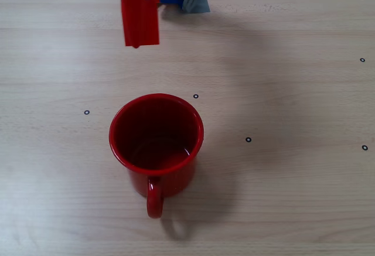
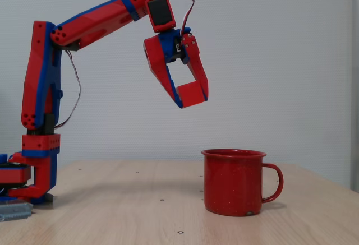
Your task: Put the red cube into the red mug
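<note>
gripper of red and blue plastic, two-fingered, hanging in the air above the table, up and to the left of the large glossy red enamel mug in the side-on fixed view. fingers converge at their tips around a small matte bright-red cube, which is pinched between them; the jaws stand narrow, clamped on that block. in the overhead fixed view the gripper appears at the top edge, beyond the mug and slightly to its left, the cube not separable there from the red finger surfaces. cube well apart from the mug, higher than its rim and not over its opening.

red and blue jointed arm rising behind the gripper: upper link slanting down to the left, upright link far left of the mug, base resting on the table at the left edge of the side-on view. thin cables loop beside the links.

mug upright on the pale wood-grain table, round rim up, darker red interior with nothing seen inside it in the overhead view; loop handle toward the bottom edge there, and to the right in the side-on view. small dark ring marks dot the table around the mug. plain pale wall behind the mug.
</note>
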Controlling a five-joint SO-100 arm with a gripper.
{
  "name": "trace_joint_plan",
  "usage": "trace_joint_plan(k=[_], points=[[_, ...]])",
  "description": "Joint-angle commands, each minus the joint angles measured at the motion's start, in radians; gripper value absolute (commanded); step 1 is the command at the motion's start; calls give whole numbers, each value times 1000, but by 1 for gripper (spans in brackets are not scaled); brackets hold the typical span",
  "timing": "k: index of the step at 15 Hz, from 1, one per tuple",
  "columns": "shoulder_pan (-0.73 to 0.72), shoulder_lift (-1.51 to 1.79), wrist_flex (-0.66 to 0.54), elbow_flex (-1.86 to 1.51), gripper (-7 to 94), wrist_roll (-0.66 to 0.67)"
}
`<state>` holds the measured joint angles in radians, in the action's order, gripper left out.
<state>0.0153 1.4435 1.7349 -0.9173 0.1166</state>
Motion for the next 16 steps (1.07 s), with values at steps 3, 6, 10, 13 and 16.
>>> trace_joint_plan(k=[3,6,10,13,16], points=[[-57,-52,-14,175,0,-54],[-66,-216,-95,273,0,-80],[-61,-368,-218,344,0,-87],[-75,-443,-255,345,0,-89],[-81,-449,-252,314,0,-84]])
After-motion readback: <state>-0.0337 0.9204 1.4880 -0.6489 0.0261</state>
